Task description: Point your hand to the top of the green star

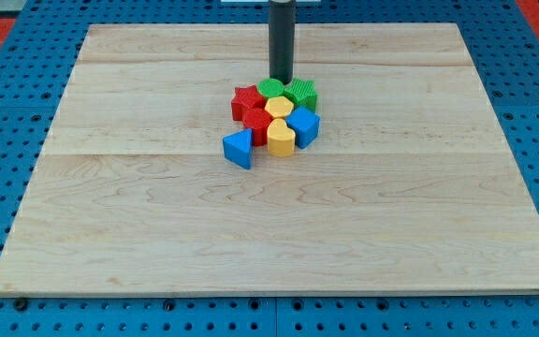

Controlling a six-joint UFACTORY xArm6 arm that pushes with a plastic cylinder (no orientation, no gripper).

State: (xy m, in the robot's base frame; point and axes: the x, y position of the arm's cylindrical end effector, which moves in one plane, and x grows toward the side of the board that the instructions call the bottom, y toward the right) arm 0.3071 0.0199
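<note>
So the blocks sit bunched up a bit above the middle of the wooden board [157, 234]. From the view's left: a blue triangle-ish block [239, 148], two red blocks [245, 99] [256, 120], a green round one [270, 88], two yellow ones [278, 107] [282, 137], the green star [301, 93] at the cluster's upper right, and a blue block [303, 124]. There's no claw here, just a rod; my tip [281, 80] sits right above the green pieces, just left of the star's top.
</note>
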